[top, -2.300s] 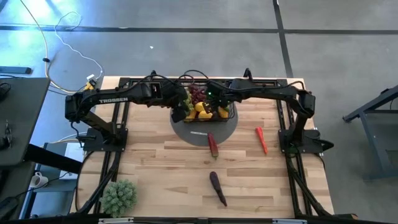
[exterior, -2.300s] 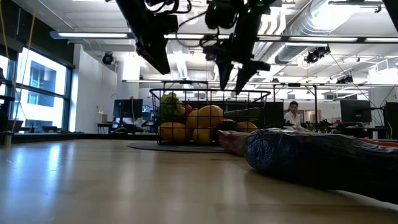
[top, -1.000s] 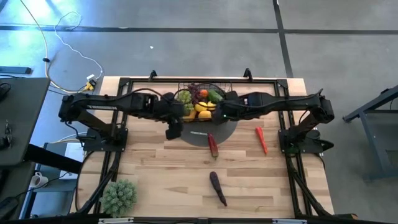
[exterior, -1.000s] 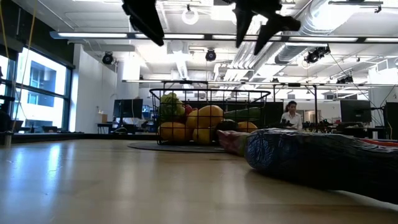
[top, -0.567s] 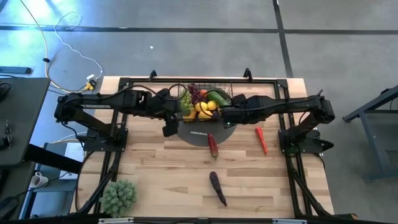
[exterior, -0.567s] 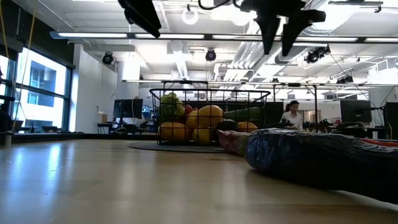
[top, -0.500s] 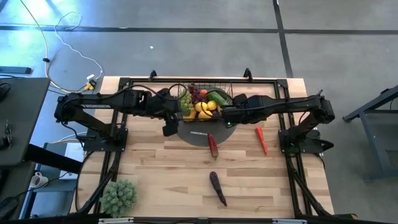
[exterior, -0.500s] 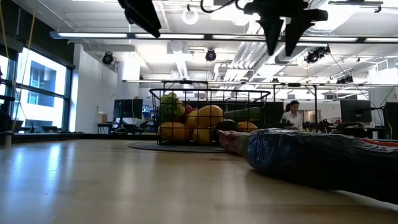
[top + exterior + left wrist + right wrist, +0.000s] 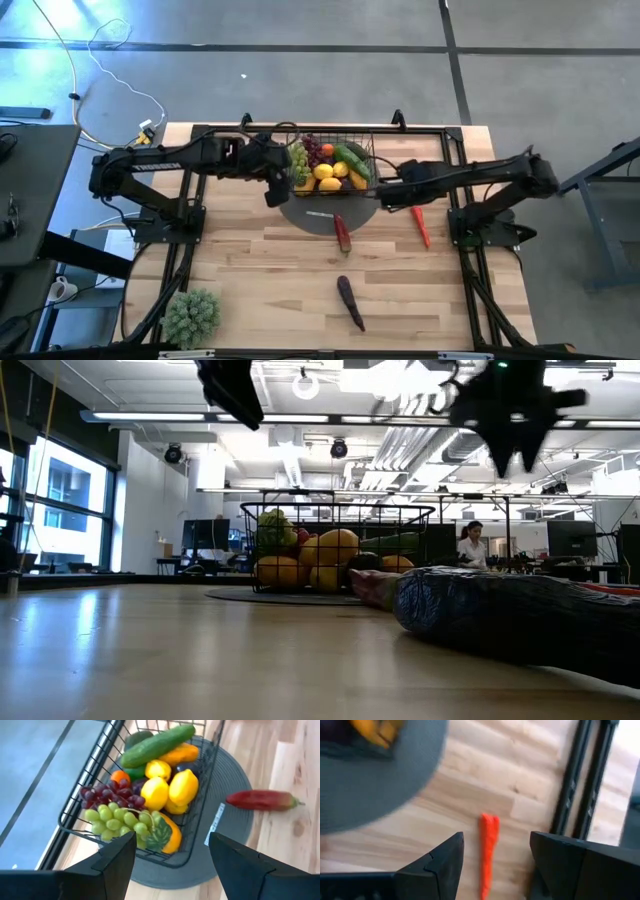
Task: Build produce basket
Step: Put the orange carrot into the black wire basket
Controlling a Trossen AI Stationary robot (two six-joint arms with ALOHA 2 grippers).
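Note:
The black wire basket (image 9: 328,168) stands on a flat grey round disc (image 9: 330,208) at the table's far middle. It holds a cucumber (image 9: 159,744), lemons (image 9: 170,787), purple grapes (image 9: 107,795), green grapes (image 9: 117,820) and orange fruit. My left gripper (image 9: 275,192) hangs open above the basket's left side, and nothing is between its fingers (image 9: 117,862). My right gripper (image 9: 390,197) hangs open to the basket's right, above a slim orange-red chili (image 9: 487,852) that lies flat on the table (image 9: 240,270).
A dark red pepper (image 9: 342,232) lies at the disc's near edge. A purple eggplant (image 9: 350,302) lies near the table's front middle, and it fills the low view's right foreground. A green leafy bunch (image 9: 190,315) sits at the front left corner.
My right gripper has swung from over the basket toward the table's right edge, rising slightly, and now hangs over the orange-red chili. My left gripper has risen a little beside the basket. No produce has moved.

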